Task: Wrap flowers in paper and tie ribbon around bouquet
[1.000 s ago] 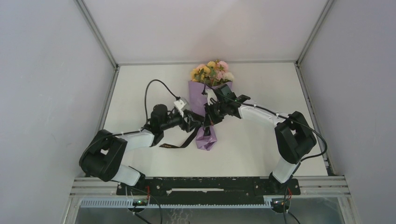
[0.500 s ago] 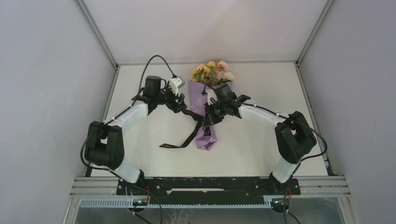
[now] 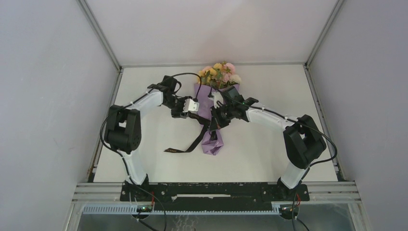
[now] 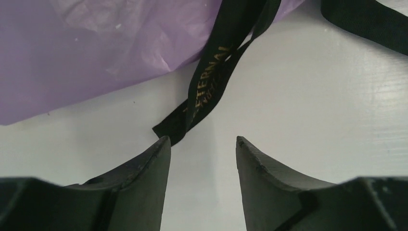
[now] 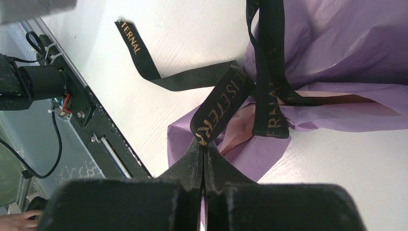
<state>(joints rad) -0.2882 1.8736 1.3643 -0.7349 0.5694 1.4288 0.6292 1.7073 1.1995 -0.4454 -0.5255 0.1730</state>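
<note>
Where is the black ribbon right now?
In the top view, the ribbon crosses the bouquet mid-table, one tail trailing left; the right tool pinches it.

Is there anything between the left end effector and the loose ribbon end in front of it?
Nothing visible. The left end effector is open, and the ribbon end lies on the table just beyond its fingertips.
</note>
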